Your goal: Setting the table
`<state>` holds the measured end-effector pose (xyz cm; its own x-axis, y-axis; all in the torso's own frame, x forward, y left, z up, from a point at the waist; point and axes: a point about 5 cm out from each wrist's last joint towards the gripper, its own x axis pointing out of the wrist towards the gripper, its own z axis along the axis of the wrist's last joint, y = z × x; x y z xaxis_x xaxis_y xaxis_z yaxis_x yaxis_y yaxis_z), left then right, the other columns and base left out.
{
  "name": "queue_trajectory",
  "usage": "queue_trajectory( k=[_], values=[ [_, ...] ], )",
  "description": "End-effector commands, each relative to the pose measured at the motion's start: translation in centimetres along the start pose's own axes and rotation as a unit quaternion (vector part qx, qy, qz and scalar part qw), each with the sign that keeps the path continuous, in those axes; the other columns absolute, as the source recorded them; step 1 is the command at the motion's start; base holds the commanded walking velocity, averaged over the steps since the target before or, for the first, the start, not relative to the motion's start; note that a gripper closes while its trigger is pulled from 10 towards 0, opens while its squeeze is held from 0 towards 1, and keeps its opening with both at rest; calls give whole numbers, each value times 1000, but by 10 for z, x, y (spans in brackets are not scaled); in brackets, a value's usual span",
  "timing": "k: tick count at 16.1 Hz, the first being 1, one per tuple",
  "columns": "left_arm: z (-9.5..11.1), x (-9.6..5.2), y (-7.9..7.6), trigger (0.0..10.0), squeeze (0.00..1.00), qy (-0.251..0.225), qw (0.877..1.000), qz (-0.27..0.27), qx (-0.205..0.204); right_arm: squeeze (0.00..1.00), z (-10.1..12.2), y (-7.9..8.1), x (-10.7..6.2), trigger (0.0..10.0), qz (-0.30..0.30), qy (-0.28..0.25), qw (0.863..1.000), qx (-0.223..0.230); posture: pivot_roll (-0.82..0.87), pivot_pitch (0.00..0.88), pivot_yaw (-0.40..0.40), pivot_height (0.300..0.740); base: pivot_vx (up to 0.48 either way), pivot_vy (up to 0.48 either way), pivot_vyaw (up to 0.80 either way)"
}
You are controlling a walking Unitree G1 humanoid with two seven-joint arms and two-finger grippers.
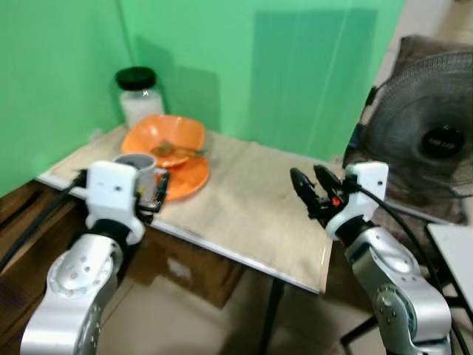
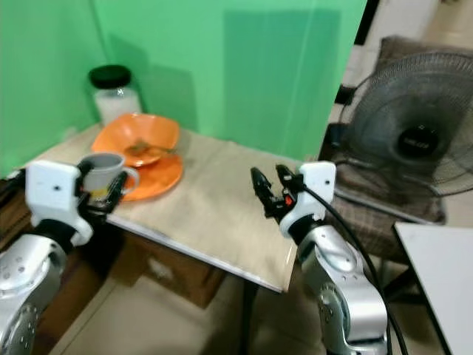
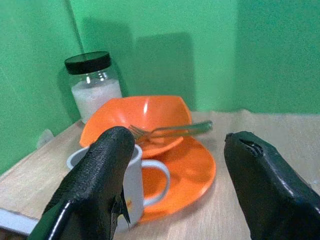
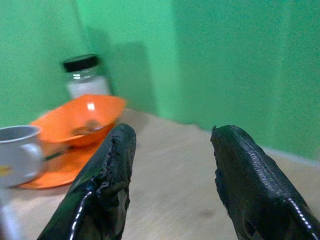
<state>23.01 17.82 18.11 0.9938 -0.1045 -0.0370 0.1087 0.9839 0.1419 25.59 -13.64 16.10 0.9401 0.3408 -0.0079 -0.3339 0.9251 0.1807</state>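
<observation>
Standing before a small table (image 1: 244, 214) with a pale beige top, set against a green wall (image 1: 281, 66). Tableware is grouped at the far left corner of the table. An orange plate (image 3: 192, 172) lies flat; an orange bowl (image 3: 145, 117) with squared-off corners rests on its rear part, tilted slightly. A metal fork (image 3: 170, 131) lies across the bowl's rim, tines inside the bowl, handle pointing out over the plate. A grey mug (image 3: 137, 182) stands upright at the plate's near left edge, handle turned toward the plate; whether it sits on the plate rim or just beside it cannot be told. Behind the bowl, near the wall corner, stands a glass jar (image 3: 92, 87) with a black lid, partly filled with something white.

Left gripper (image 3: 175, 185): fingers spread wide, holding nothing, raised just short of the mug at the table's near left edge. In the left wrist view one finger overlaps the mug; contact cannot be confirmed.

Right gripper (image 1: 310, 185): fingers apart, holding nothing, hovering over the bare right part of the tabletop, well apart from the tableware, pointing toward it.

Off to the right of the table stands an electric fan (image 1: 429, 133) with a dark wire guard. A white surface (image 1: 454, 255) shows at the lower right edge. Floor is light tile (image 1: 185, 325).
</observation>
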Motion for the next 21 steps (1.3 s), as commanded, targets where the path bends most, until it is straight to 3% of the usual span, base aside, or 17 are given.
queue_trajectory(
  k=[1,3,11,17,21],
  values=[
    [3,2,-4,10000,0,-12,1000,-4,-7,0,6,-6,-1,10000,-16,-11,1000,-21,-60,0,18,740,0,0,0],
    [2,1,-4,10000,0,-10,1000,-2,-5,0,6,-2,1,10000,-8,-5,1000,-8,-54,0,7,740,0,0,-256],
    [1,3,4,10000,0,-10,1000,3,17,0,-4,0,-2,10000,-19,18,999,23,-28,0,-16,740,0,465,-800],
    [2,-1,11,10000,0,-9,1000,11,27,0,-6,6,3,10000,5,28,999,21,-10,0,-30,740,0,480,-800],
    [0,-8,7,10000,0,-2,1000,10,21,0,-6,6,3,10000,22,39,999,8,-7,0,-39,740,0,480,0]
  ],
)
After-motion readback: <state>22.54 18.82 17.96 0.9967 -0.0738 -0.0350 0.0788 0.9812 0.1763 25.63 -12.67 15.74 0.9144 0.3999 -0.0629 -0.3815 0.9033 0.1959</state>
